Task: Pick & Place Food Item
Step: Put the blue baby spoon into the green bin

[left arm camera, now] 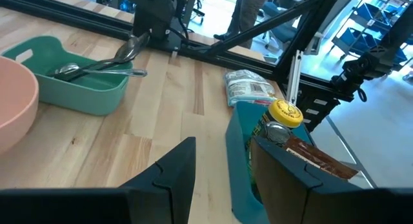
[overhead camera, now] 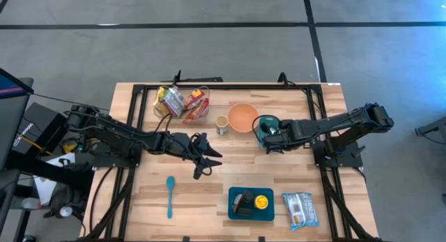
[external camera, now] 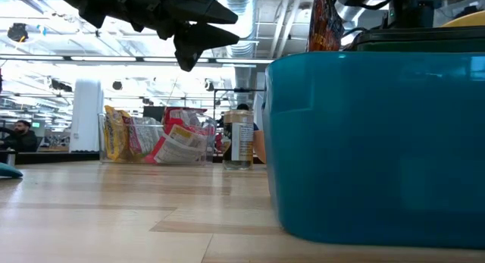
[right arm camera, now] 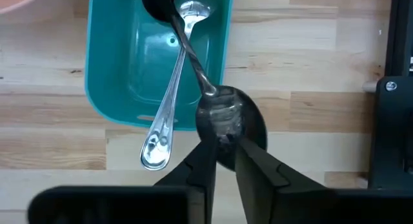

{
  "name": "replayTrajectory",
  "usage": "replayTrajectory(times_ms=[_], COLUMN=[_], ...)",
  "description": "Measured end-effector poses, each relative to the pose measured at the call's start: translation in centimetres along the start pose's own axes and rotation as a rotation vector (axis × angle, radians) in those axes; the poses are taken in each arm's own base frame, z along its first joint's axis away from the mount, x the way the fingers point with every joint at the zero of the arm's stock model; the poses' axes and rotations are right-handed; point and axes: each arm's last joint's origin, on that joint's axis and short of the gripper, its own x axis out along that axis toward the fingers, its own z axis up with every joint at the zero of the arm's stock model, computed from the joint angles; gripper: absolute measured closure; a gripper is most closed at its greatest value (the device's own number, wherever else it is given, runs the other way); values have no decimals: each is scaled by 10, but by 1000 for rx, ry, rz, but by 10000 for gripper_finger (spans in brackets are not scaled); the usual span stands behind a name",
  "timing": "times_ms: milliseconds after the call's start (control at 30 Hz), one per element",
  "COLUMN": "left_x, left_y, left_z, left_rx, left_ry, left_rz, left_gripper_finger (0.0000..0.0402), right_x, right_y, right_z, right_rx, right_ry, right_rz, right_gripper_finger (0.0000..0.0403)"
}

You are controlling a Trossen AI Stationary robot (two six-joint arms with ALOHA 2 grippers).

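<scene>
High view, read from left to right: the left gripper (overhead camera: 202,158) hangs above the bare middle of the wooden worktop (overhead camera: 209,193), its jaws partly apart and holding nothing. Near the front edge lies a blue spoon (overhead camera: 170,195), and at the back a clear bin of snack packets (overhead camera: 182,102), a small cup (overhead camera: 221,124) and a pink bowl (overhead camera: 243,117). Further right, the right gripper (overhead camera: 267,141) sits at a teal cutlery tray (overhead camera: 266,127); in the right wrist view its jaws are nearly closed on the bowl of a metal spoon (right arm camera: 226,121), whose handle slants back into the tray across a second spoon (right arm camera: 169,101). At the front sits a blue tray (overhead camera: 251,202) holding a yellow-lidded item (overhead camera: 262,201) and a dark bar, with a sealed food packet (overhead camera: 300,208) just beside it, its long axis running front to back. No food item is in either gripper, so picking and placing appears yet to be done.
</scene>
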Motion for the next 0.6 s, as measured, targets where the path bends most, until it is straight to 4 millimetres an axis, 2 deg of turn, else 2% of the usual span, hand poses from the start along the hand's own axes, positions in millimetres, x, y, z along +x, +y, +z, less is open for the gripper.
replayTrajectory(times_ms=[400, 600], left_x=[0, 0], left_y=[0, -6], left_z=[0, -2], left_rx=[0, 40], left_ry=[0, 6], left_rz=[0, -16], left_gripper_finger=[257, 257], right_x=[0, 0], right_y=[-1, -1], right_z=[0, 0], right_rx=[-84, -146], right_ry=[-9, -4], right_rz=[-5, -9], right_gripper_finger=[346, 346])
